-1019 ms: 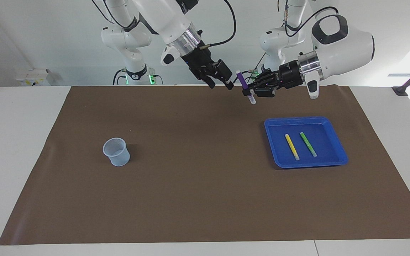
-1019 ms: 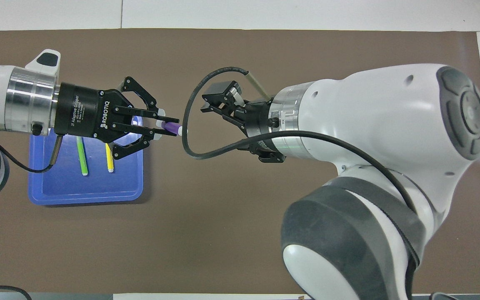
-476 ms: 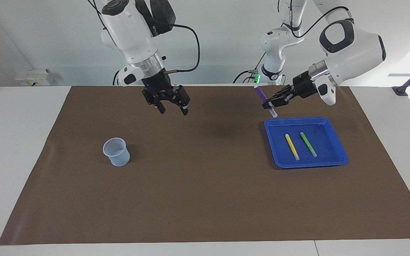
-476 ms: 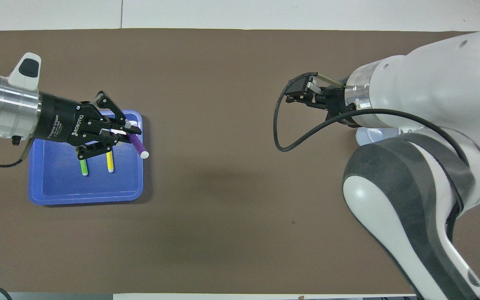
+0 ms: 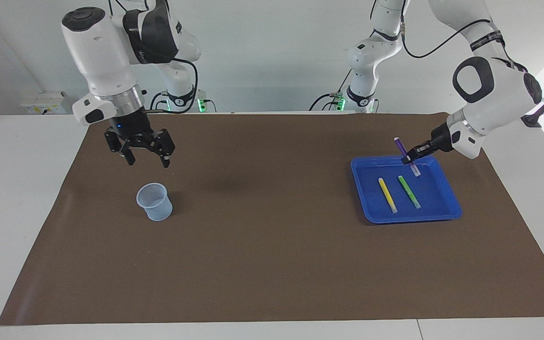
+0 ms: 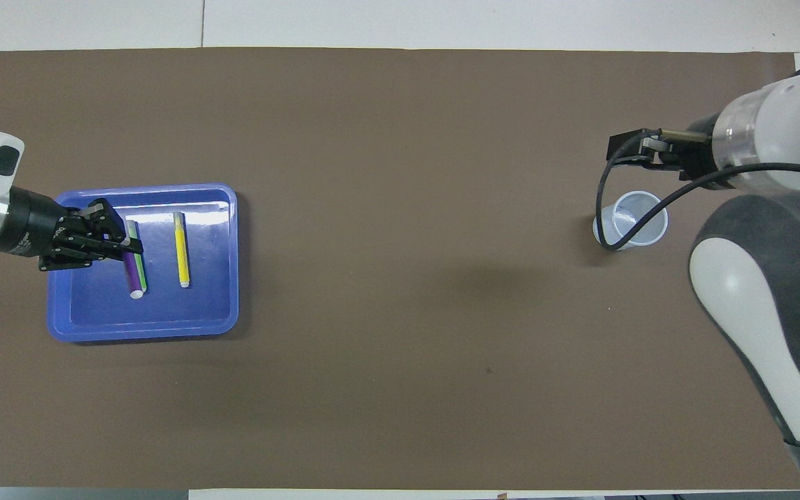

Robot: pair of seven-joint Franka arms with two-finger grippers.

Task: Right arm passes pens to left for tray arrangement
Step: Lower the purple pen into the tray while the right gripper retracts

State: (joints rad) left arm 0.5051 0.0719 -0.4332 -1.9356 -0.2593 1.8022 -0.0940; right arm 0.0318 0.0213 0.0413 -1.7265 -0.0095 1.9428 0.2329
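In the facing view, from left to right: the right gripper point(image 5: 148, 158) hung with its fingers spread wide and nothing between them, above the brown mat point(image 5: 272, 264) and over the spot just farther from the robots than the translucent cup point(image 5: 154, 201). The cup stood upright on the mat toward the right arm's end of the table.

The blue tray point(image 5: 449, 208) lay on the mat toward the left arm's end. In it the yellow pen point(image 5: 387, 194) and the green pen point(image 5: 409, 191) lay side by side, apart, roughly parallel.

The left gripper point(image 5: 410, 159) was closed on the purple pen point(image 5: 401, 146), held aloft and tilted over the tray's middle, its pale end pointing down. In the overhead view, the purple pen point(image 6: 132, 269) overlapped the green pen point(image 6: 141, 267).
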